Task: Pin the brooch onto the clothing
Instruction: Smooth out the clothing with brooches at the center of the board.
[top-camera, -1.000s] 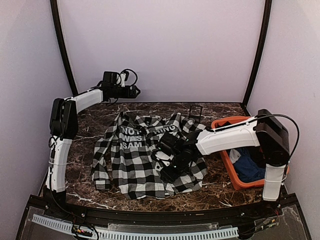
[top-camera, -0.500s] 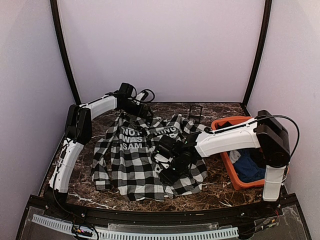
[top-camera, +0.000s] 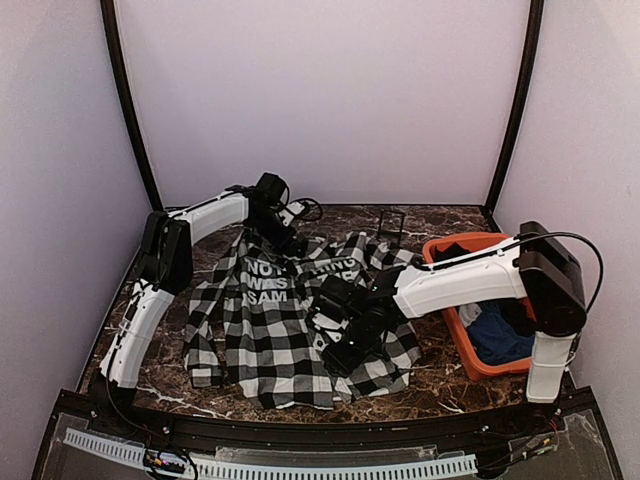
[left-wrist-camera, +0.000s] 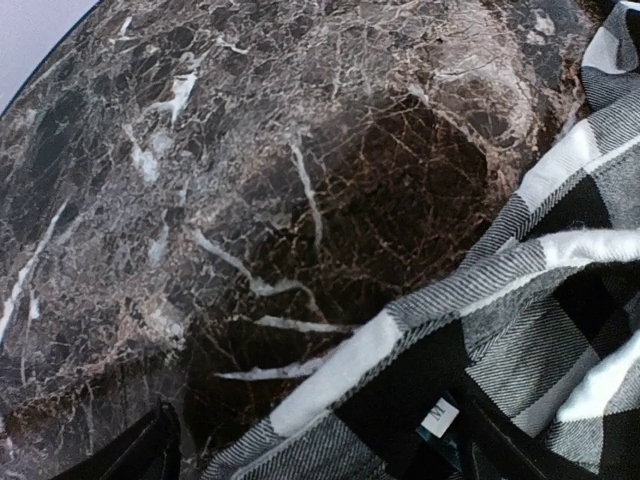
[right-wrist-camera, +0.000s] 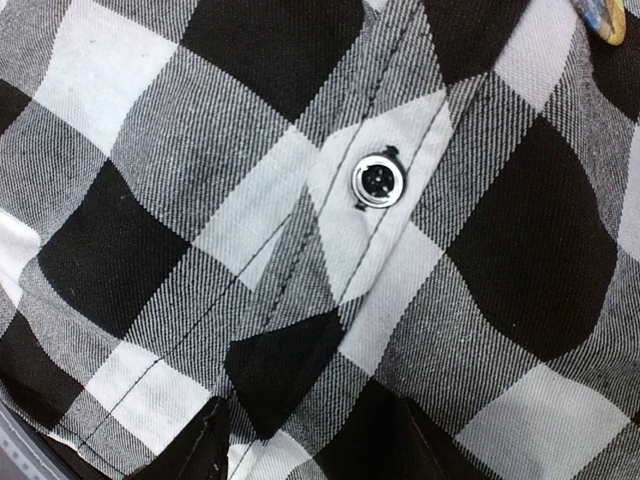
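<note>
Top external: clothing (top-camera: 270, 330) lies flat on tabletop (top-camera: 440, 375), long axis far–near, collar at far end. L claw (top-camera: 296, 242) over collar, spread wide. R claw (top-camera: 338, 350) on right-hand side of cloth; part open.

Your top view looks down from high at the near side over the whole tabletop (top-camera: 440, 380). Your left wrist view looks closely at the edge of the shirt (left-wrist-camera: 540, 330); your right wrist view is even closer on that shirt.
</note>
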